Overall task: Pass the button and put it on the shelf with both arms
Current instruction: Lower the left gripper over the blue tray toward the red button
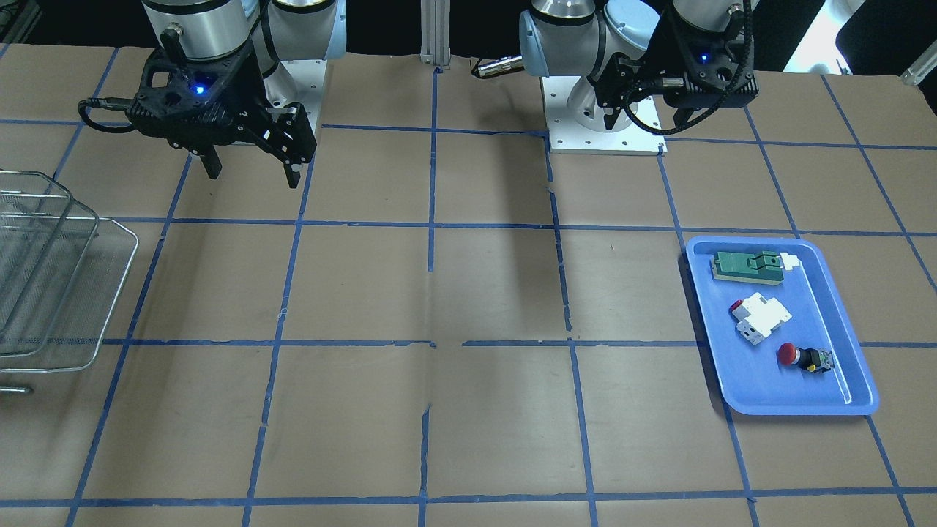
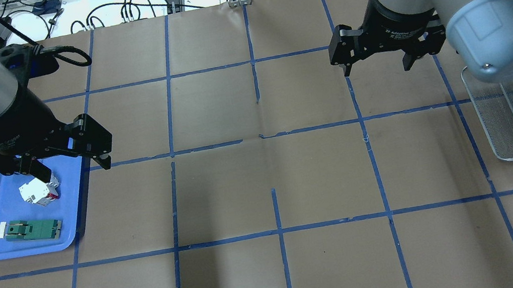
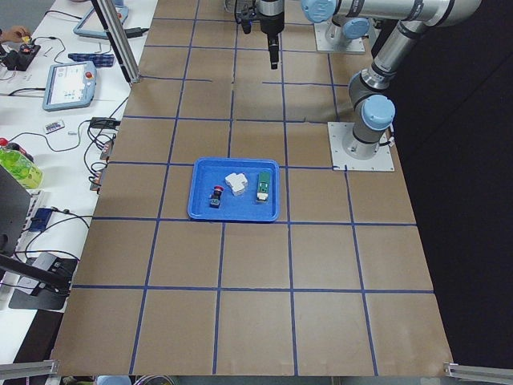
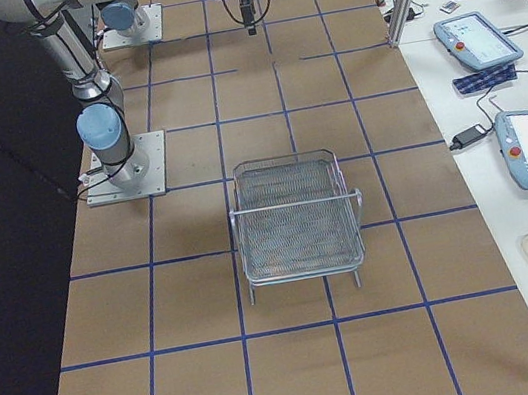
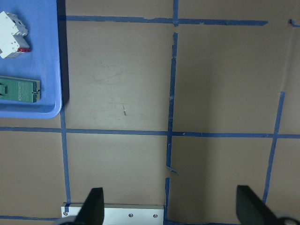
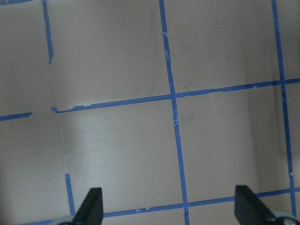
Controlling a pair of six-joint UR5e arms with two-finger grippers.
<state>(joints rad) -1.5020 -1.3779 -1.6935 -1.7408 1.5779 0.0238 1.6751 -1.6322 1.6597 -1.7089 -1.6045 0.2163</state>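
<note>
A blue tray [image 1: 754, 377] lies on a brown-paper table [image 1: 468, 293] marked with blue tape squares. At the tray's end farthest from the robot, the button [image 1: 804, 357] lies on its side, red cap toward the table's middle. Further along the tray sit a white block [image 1: 761, 317], then a green part [image 1: 745, 266]. The wire-mesh shelf [image 1: 51, 293] stands well apart from the tray, at the table's opposite end. Beyond the tray, toward the robot, the left gripper [image 2: 75, 168] hangs raised, fingers [image 2: 39, 170] released and empty. The right gripper [image 1: 254, 176], far from the tray, is likewise spread wide and empty.
</note>
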